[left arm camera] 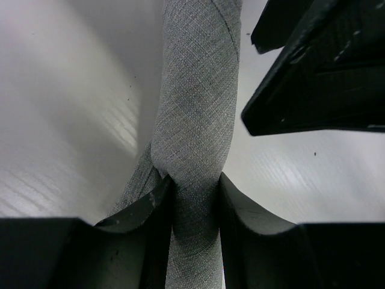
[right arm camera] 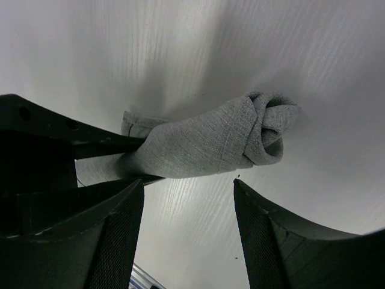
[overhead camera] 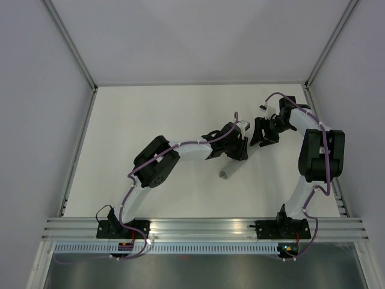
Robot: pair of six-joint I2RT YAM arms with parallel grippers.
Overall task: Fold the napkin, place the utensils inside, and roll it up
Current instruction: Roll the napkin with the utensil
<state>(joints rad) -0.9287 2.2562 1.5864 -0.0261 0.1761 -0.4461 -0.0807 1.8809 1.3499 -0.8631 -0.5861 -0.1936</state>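
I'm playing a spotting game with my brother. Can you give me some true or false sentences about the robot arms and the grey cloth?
1. The napkin is rolled up into a tube. True.
2. The left end effector is pinching the napkin. True.
3. The right end effector is holding the napkin too. False: its jaws stand open with nothing between them.
4. The napkin is bright red. False: it is plain grey.
5. The napkin is spread flat on the table. False: it is a tight roll, with a curled end showing in the right wrist view.
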